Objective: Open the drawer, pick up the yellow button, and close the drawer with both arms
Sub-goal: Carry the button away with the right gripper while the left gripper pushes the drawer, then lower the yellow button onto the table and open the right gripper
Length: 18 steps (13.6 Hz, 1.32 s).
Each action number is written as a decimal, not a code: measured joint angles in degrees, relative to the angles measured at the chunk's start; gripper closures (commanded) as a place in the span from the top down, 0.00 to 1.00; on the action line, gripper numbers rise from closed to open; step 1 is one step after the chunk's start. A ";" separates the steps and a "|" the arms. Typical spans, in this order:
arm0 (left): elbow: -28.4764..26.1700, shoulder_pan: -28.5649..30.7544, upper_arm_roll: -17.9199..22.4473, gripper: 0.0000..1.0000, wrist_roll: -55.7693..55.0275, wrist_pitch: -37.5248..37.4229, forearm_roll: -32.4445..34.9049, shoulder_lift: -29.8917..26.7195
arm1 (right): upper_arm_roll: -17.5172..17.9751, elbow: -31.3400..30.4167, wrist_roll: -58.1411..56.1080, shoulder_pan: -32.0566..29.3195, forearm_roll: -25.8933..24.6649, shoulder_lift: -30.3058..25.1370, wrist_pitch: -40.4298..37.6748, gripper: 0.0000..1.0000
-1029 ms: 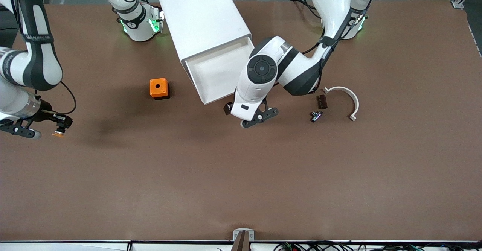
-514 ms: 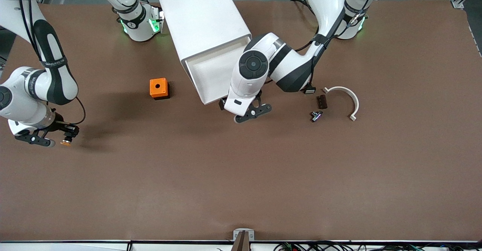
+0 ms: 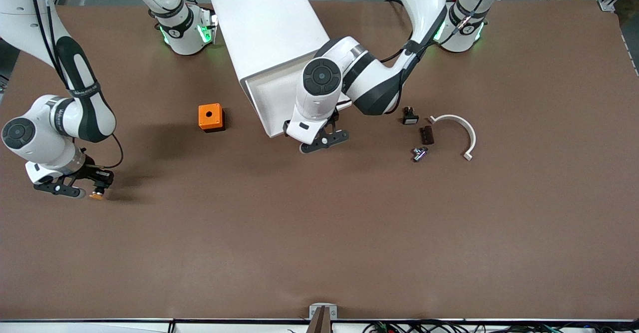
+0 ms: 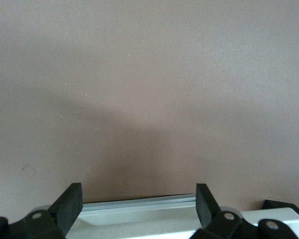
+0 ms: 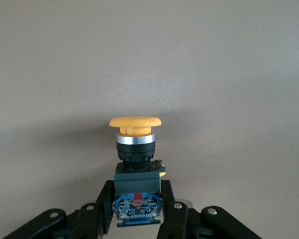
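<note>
The button (image 5: 135,145), with an orange-yellow cap and a dark blue body, hangs cap down close above the bare table toward the right arm's end. My right gripper (image 5: 137,199) is shut on its body; in the front view that gripper (image 3: 91,184) holds the button (image 3: 96,196). The white drawer (image 3: 277,101) stands pulled out of its white cabinet (image 3: 267,23). My left gripper (image 3: 322,142) hovers at the drawer's front panel, open. In the left wrist view the drawer's front edge (image 4: 139,208) runs across from finger to finger and on past the right one.
An orange cube box (image 3: 210,117) with a round hole sits beside the drawer toward the right arm's end. Toward the left arm's end lie a small black switch (image 3: 409,117), a dark block (image 3: 426,135), a metal part (image 3: 419,153) and a white curved piece (image 3: 463,131).
The right gripper has carried the button lower and a little toward the table's middle. The left gripper has shifted along the drawer's front toward the right arm's end.
</note>
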 measured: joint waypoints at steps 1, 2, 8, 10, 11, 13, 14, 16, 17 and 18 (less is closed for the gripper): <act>0.00 -0.08 -0.15 1.00 0.00 0.00 0.00 0.00 | 0.11 -0.02 -0.46 0.00 0.00 0.38 0.69 0.00; 0.00 -0.17 -0.32 1.00 0.00 0.00 -0.43 0.00 | 0.14 -0.05 -0.68 0.00 0.00 0.88 1.77 0.00; -0.52 -1.18 -0.45 1.00 -0.01 -0.06 -6.42 0.05 | 0.20 -0.06 -1.07 -0.02 0.00 3.72 5.25 0.00; -1.08 -1.90 -0.48 1.00 -0.01 -0.09 -7.34 0.05 | 0.68 -0.05 -1.08 -0.02 0.00 3.91 5.94 0.99; -1.35 -2.36 -0.51 1.00 -0.01 -0.09 -8.07 0.05 | 0.91 -0.02 -1.08 -0.02 0.00 3.90 6.08 1.00; -1.92 -3.52 -0.54 1.00 -0.01 -0.09 -9.97 0.06 | 1.15 0.12 -1.22 -0.01 0.00 3.90 6.22 1.00; -2.18 -4.08 -0.56 1.00 -0.02 -0.09 -10.80 0.06 | 1.20 0.24 -1.63 -0.01 0.00 3.90 6.28 1.00; -2.69 -5.09 -0.57 1.00 -0.05 -0.08 -11.99 0.05 | 1.19 0.68 -2.56 -0.02 0.00 3.90 6.31 1.00; -2.97 -5.47 -0.57 1.00 -0.05 -0.08 -12.36 0.06 | 1.19 1.04 -2.79 -0.02 0.00 3.90 6.30 1.00; -3.29 -5.81 -0.57 1.00 -0.08 -0.07 -12.73 0.06 | 1.19 1.37 -3.17 -0.02 0.00 3.89 6.18 1.00</act>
